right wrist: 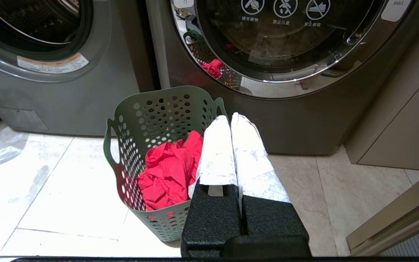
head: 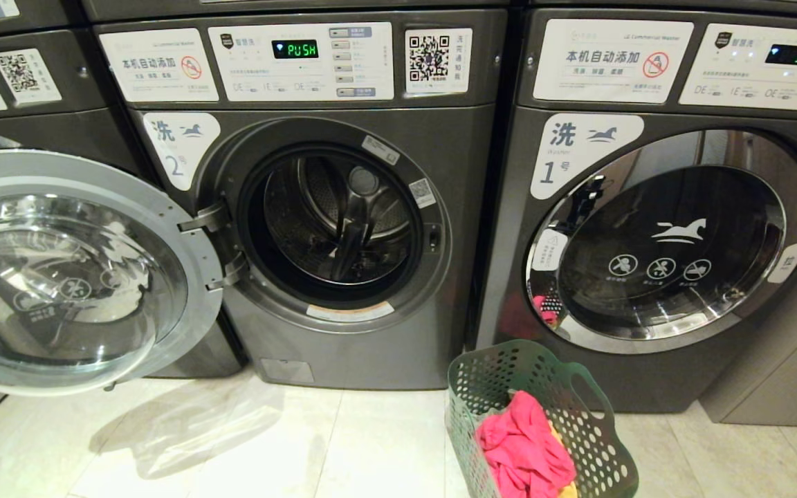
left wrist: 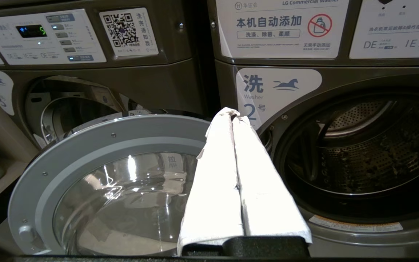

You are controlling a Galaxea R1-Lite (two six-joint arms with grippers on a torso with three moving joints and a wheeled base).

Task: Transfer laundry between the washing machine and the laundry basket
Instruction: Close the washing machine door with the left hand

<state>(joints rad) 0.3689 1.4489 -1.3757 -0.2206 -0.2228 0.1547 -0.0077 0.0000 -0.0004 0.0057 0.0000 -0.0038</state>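
The washing machine [head: 343, 228] marked 2 stands with its door [head: 66, 270] swung wide to the robot's left and its drum [head: 343, 221] bare. The green laundry basket [head: 578, 415] sits on the floor [head: 267, 443] before the neighbouring machine marked 1, holding red laundry [head: 523, 449]. The left tool [left wrist: 231, 118], pressed narrow and empty, points between door and drum opening. The right tool [right wrist: 230, 120], likewise pinched together on nothing, hangs just above the basket's rim.

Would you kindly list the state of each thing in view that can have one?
Washer 2 door: swung fully open.
Washer 2 drum: empty, no laundry visible.
Washer 1 door: closed.
Laundry basket: upright on the floor, holding pink laundry.
Left end effector: shut, empty.
Right end effector: shut, empty, above the basket.
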